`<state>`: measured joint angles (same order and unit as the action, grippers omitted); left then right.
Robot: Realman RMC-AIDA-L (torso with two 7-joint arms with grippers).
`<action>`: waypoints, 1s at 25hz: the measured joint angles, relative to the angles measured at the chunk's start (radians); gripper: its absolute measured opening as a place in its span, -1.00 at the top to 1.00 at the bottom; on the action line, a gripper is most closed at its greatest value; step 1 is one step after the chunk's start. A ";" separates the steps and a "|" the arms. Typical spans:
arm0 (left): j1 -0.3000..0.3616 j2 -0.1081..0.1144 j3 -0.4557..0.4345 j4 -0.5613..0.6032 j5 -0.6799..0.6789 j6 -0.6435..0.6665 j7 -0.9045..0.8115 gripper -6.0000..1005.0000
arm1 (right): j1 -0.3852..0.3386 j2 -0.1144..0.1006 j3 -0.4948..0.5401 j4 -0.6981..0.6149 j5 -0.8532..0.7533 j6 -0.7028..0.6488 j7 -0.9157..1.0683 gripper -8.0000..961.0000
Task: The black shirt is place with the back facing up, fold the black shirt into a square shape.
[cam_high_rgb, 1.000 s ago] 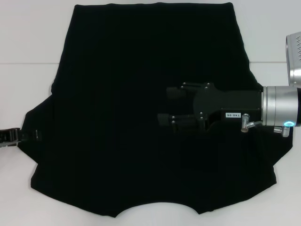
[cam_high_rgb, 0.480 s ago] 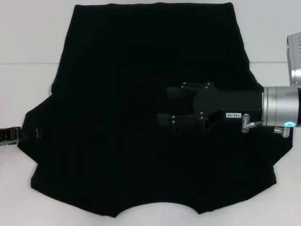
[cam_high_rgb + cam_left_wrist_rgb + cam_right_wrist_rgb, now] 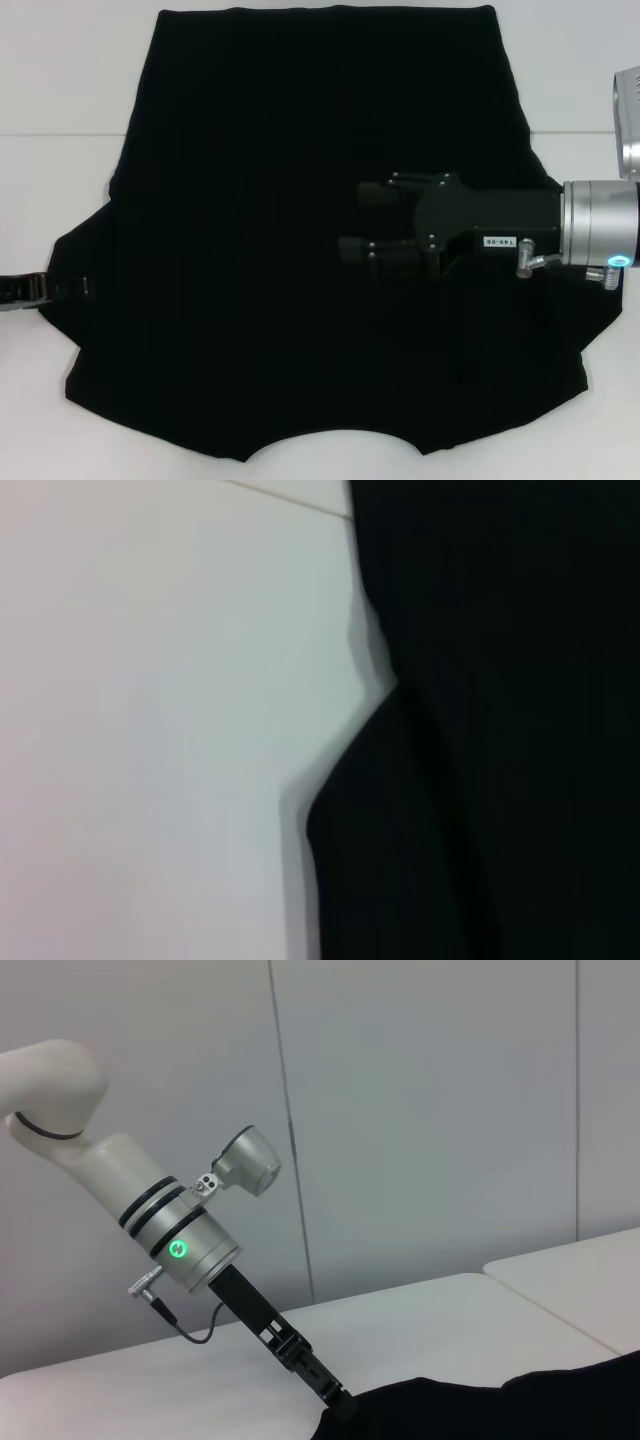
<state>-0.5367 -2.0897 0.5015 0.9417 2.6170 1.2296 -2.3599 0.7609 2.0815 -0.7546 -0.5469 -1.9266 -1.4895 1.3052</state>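
The black shirt (image 3: 300, 120) lies spread flat on the white table (image 3: 60, 80), plain side up, its hem at the far edge. My right gripper (image 3: 352, 224) reaches in from the right and hovers over the shirt's middle, open, with nothing between its fingers. My left gripper (image 3: 45, 288) sits at the tip of the shirt's left sleeve, touching its edge. The left wrist view shows that sleeve edge of the black shirt (image 3: 500, 730) against the table. In the right wrist view the left gripper (image 3: 335, 1400) meets the black shirt (image 3: 520, 1410) at its edge.
White tabletop (image 3: 590, 80) shows on both sides of the shirt, with a seam line (image 3: 60, 135) running across it. A grey wall (image 3: 420, 1110) stands behind the table.
The right gripper has stayed in place. The left gripper has shifted a little at the sleeve. The shirt lies as before.
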 joint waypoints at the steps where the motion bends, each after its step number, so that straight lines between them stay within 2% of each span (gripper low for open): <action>1: 0.000 -0.001 0.011 0.000 0.000 0.003 0.001 -0.79 | 0.000 0.000 0.000 0.000 0.000 0.001 0.000 -0.77; 8: -0.002 -0.004 0.039 0.000 0.000 0.008 0.001 -0.79 | 0.000 -0.001 0.001 -0.004 0.000 0.003 0.000 -0.77; 25: -0.011 0.005 0.028 0.008 0.030 -0.005 -0.008 -0.79 | 0.002 -0.003 0.013 -0.007 0.005 0.005 0.002 -0.77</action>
<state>-0.5473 -2.0850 0.5298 0.9499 2.6467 1.2249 -2.3679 0.7625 2.0785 -0.7418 -0.5537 -1.9220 -1.4848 1.3070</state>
